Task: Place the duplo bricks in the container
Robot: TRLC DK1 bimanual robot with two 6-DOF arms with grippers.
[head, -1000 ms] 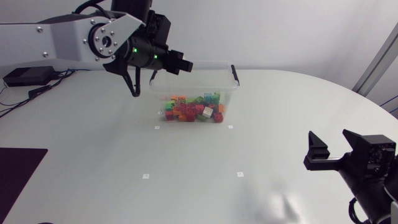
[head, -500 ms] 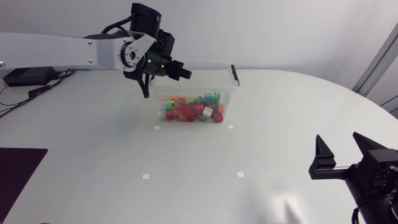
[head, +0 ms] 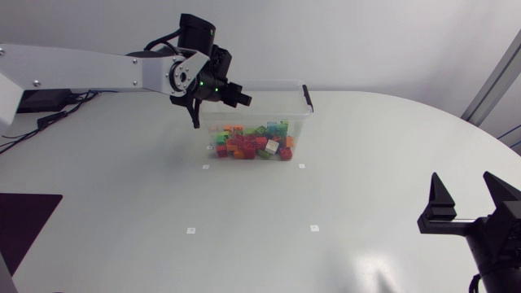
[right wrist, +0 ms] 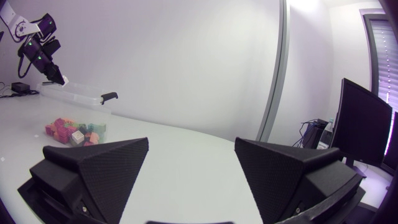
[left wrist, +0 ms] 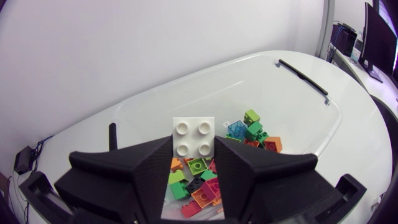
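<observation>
Left gripper clamped on white duplo brick: both fingers press its sides, studs face wrist camera. Gripper hangs above left end of container, within rim. Pile of bricks on container floor, directly below held brick. Container long axis runs left-right across table. Judgement: plain release should land brick inside. Right gripper spread, empty, well apart; left arm nearer.

One container, maybe twenty-odd bricks (plus one white brick).
</observation>
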